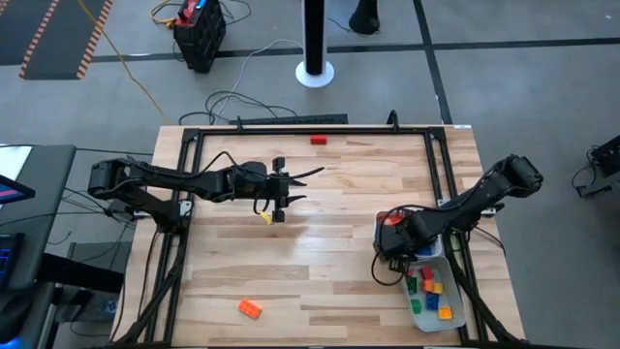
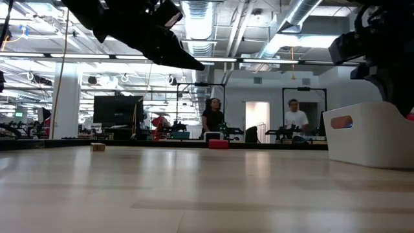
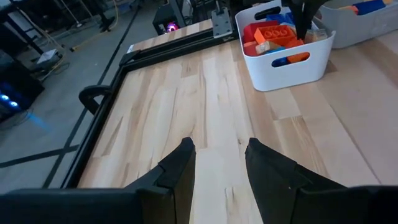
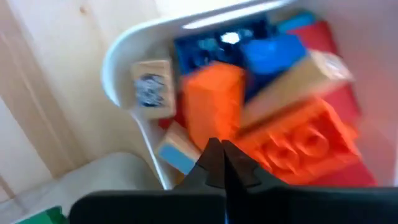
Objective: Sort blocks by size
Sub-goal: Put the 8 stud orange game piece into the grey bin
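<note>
My right gripper (image 4: 219,155) is shut and points down into a white tray (image 1: 386,225) of larger red, orange, blue and tan blocks. Its tips stand just at an upright orange block (image 4: 214,106). A second white tray (image 1: 455,312) beside it holds small blocks in several colours. My left gripper (image 3: 217,158) is open and empty above the bare table at mid-table (image 1: 295,187). Loose blocks lie on the table: a red one (image 1: 318,140) at the far edge, an orange one (image 1: 250,308) near the front, and a small yellow one (image 1: 265,217) beside my left wrist. My right gripper's shut fingertips (image 4: 211,152) come from above and stand at the end of the orange block (image 4: 211,134) in the tray. I cannot tell whether they touch it.
A black frame (image 1: 291,124) runs around the table's edges. In the low view the tray (image 2: 369,133) stands at the right, and a tan block (image 2: 97,147) and the red block (image 2: 218,144) lie far off. People stand in the room behind. Bare wood lies between the arms.
</note>
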Robot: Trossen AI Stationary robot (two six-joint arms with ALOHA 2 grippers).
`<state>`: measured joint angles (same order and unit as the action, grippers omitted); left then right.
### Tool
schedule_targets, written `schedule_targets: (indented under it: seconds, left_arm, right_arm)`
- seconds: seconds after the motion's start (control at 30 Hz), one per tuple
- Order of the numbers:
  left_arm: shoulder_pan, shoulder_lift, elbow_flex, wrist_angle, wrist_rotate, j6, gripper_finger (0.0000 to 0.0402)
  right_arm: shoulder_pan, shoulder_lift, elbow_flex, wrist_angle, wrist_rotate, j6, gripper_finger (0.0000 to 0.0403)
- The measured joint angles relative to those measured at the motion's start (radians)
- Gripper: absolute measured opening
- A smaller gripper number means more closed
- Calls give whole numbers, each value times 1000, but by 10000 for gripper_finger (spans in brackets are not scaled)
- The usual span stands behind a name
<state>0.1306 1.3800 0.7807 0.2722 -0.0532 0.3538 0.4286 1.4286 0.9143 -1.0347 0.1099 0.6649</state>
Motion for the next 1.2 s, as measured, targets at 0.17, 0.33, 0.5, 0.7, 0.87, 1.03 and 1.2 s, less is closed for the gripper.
schedule_targets:
  seconds: [0.17,0.33,0.5,0.7,0.87,1.03,1.2]
  left_arm:
    - [0,0,0,1,-9,5,132]
    - [0,0,0,2,-12,5,132]
    - [0,0,0,9,-12,5,132]
    - [-1,0,0,10,-12,2,132]
    - [-1,0,0,-6,-11,3,132]
    - [-1,0,0,0,-11,5,132]
    - [-1,0,0,2,-11,5,132]
  right_arm:
    - [12,0,69,-133,5,59,11]
    - [41,0,136,-187,17,93,11]
    - [63,0,142,-107,68,144,29]
    - [32,0,94,-22,99,128,145]
    - [12,1,53,-41,76,94,213]
    - [35,2,52,0,76,-9,211]
    - [38,22,14,47,75,-76,195]
